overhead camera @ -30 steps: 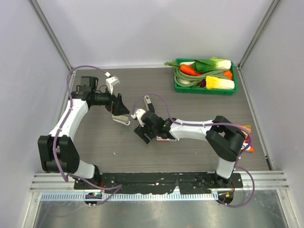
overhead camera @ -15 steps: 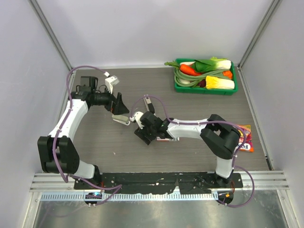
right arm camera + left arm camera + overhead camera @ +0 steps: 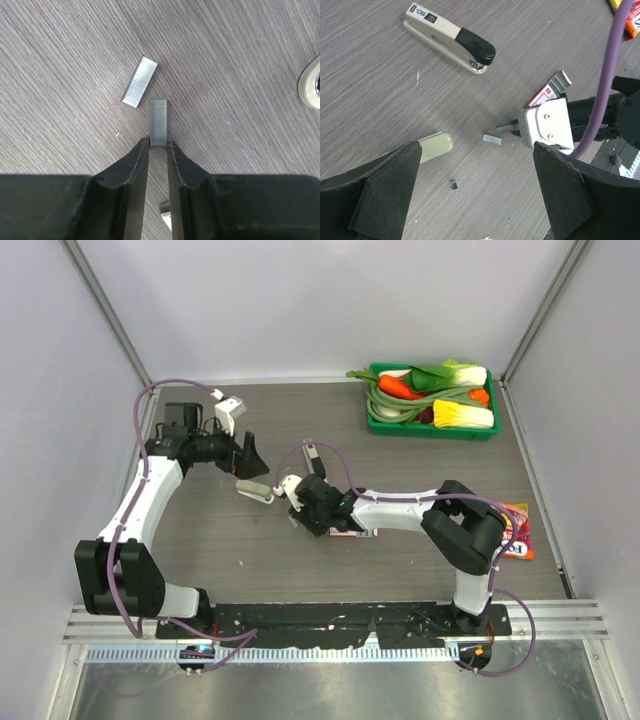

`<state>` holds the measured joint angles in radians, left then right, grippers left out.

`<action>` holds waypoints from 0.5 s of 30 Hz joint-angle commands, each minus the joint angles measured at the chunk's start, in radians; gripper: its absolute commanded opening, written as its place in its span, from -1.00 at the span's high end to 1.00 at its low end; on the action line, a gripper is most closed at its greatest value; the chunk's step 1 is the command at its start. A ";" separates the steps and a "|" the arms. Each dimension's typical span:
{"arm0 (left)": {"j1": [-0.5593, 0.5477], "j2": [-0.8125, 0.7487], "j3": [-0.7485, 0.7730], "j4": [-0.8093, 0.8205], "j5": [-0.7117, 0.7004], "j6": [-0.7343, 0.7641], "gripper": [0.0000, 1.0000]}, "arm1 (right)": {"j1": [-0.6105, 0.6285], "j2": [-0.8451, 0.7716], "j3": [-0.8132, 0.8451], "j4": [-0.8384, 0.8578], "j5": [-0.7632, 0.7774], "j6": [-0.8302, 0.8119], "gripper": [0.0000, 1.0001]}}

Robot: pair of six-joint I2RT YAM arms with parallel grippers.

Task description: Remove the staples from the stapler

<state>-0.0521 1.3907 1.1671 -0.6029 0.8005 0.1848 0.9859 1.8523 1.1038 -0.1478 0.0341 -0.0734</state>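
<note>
The small pale olive stapler (image 3: 254, 490) lies on the table just below my left gripper (image 3: 247, 455). In the left wrist view only its rounded end (image 3: 436, 146) shows beside my left finger. My left gripper (image 3: 476, 150) hangs open above bare table. One strip of staples (image 3: 158, 121) lies flat, its near end pinched between the fingertips of my right gripper (image 3: 158, 143). A second strip (image 3: 139, 81) lies loose just beyond it, apart from the fingers. A tiny staple fragment (image 3: 454, 185) lies between my left fingers. My right gripper (image 3: 296, 502) sits right of the stapler.
A longer beige stapler with a black end (image 3: 451, 44) lies farther off. A pink-and-white box (image 3: 543, 95) rests beside my right wrist. A green tray (image 3: 430, 434) of toy vegetables stands at the back right, and a snack packet (image 3: 517, 540) lies at the right.
My right jaws have closed from wide onto the end of a staple strip after moving slightly left. My left gripper has barely moved, still open.
</note>
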 commanded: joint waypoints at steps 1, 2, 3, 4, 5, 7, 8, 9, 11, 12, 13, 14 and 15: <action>0.003 -0.056 -0.035 0.084 -0.050 -0.060 -0.96 | -0.003 -0.019 0.018 0.014 -0.017 0.017 0.49; 0.003 -0.061 -0.034 0.087 -0.047 -0.079 -0.96 | -0.003 -0.022 0.015 0.014 -0.019 0.026 0.55; 0.003 -0.058 -0.027 0.078 -0.038 -0.097 -0.95 | -0.003 -0.024 0.013 0.014 -0.020 0.032 0.59; 0.003 -0.053 -0.017 0.062 -0.018 -0.105 -0.94 | -0.003 -0.027 0.013 0.014 -0.022 0.038 0.66; 0.003 -0.052 -0.001 0.054 -0.001 -0.110 -0.94 | -0.003 -0.030 0.013 0.014 -0.020 0.056 0.79; 0.003 -0.055 -0.001 0.055 -0.003 -0.101 -0.94 | -0.003 -0.045 0.011 0.019 -0.060 0.072 0.96; 0.003 -0.059 -0.009 0.060 -0.012 -0.094 -0.94 | -0.004 -0.051 0.011 0.019 -0.078 0.072 0.98; 0.003 -0.068 -0.015 0.072 -0.014 -0.090 -0.94 | -0.006 -0.060 0.010 0.022 -0.089 0.111 0.98; 0.003 -0.073 -0.029 0.081 0.000 -0.081 -0.83 | -0.009 -0.070 0.008 0.021 -0.115 0.129 0.98; 0.001 -0.074 -0.033 0.089 0.014 -0.082 -0.77 | -0.010 -0.083 0.008 0.021 -0.123 0.151 0.98; -0.005 -0.075 -0.046 0.100 0.026 -0.103 -0.72 | -0.016 -0.090 0.008 0.021 -0.132 0.162 0.98; -0.040 -0.071 -0.047 0.103 0.014 -0.099 -0.68 | -0.018 -0.096 0.007 0.022 -0.148 0.173 0.98; -0.066 -0.074 -0.044 0.092 -0.012 -0.091 -0.68 | -0.020 -0.103 0.005 0.024 -0.155 0.190 0.99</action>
<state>-0.0605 1.3510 1.1297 -0.5568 0.7807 0.1036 0.9768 1.8229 1.1034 -0.1474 -0.0570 0.0402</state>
